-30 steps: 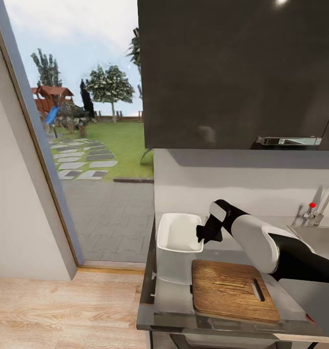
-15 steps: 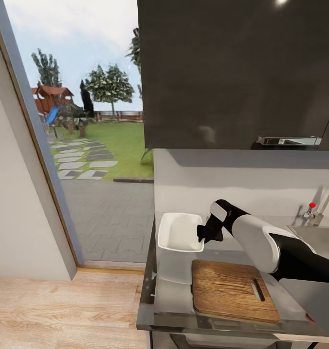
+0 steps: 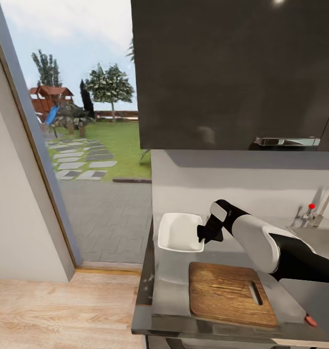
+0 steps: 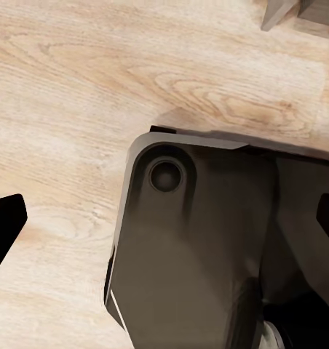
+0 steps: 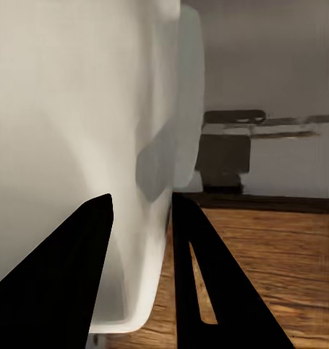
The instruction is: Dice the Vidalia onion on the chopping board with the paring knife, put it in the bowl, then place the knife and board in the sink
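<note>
The shallow white squarish bowl hung tilted above the far left end of the smooth grey countertop, with its right rim pinched in the right claw. In the right wrist view the 2 black fingers stood one on each side of the bowl's thin white wall, clamped on that rim. The rim took up the whole slot between them.

Just nearer than the claw lay the rectangular brown wooden chopping board with rounded corners. Its slot handle was toward the right end, and its far edge sat close under the bowl but apart from it. The board's near edge ran just inside the thin metallic front edge of the countertop. A bare strip of grey worktop lay to the left of the board, in front of the bowl.

To the right of the claw, beyond the white and black forearm, the chrome tap with a red dot stood at the grey steel sink. Beyond the bowl's left rim the countertop ended and open paving showed outside.

The left claw hung over pale wood floor beside the robot's dark base, its 2 dark fingertips wide apart and holding nothing.
</note>
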Controlling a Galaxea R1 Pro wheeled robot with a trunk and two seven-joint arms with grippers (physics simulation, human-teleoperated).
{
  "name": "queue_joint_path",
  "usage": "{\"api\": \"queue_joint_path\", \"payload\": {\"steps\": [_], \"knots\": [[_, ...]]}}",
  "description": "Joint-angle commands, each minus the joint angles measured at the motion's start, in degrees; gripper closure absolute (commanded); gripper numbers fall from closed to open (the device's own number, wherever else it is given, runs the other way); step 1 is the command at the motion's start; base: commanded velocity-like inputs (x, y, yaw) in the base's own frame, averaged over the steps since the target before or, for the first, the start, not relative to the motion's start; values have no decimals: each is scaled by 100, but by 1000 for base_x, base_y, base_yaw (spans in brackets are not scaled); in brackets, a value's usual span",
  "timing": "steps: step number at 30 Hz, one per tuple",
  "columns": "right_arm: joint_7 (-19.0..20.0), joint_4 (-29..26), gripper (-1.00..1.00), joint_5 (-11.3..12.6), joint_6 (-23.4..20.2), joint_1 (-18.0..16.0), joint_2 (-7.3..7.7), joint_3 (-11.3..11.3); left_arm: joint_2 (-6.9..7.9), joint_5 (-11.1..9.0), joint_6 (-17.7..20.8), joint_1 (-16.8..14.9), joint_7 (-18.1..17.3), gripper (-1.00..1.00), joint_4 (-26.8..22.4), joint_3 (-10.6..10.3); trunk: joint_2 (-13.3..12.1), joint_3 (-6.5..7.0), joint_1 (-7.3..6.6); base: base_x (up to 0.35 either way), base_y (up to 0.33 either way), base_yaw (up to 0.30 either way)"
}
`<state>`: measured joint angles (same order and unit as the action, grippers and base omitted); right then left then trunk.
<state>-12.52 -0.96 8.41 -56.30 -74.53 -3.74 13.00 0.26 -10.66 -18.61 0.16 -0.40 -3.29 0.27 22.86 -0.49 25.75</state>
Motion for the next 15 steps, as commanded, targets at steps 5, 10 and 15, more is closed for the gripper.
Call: {"api": "queue_joint_path", "payload": {"steps": [5, 10, 15], "knots": [[-57, -9, 100, 73, -12, 0, -11, 27, 0, -24, -5, 2, -4, -100, -5, -1, 6, -5, 4, 68, -93, 135], [-57, -9, 100, 76, -12, 0, -19, 25, 0, -24, -3, 2, -3, -100, -5, -1, 6, -5, 4, 13, -20, 230], [-57, -5, 100, 76, -19, 0, -44, 21, 0, -24, -2, 2, -4, -100, -5, -1, 6, -5, 4, 2, -4, 229]]}}
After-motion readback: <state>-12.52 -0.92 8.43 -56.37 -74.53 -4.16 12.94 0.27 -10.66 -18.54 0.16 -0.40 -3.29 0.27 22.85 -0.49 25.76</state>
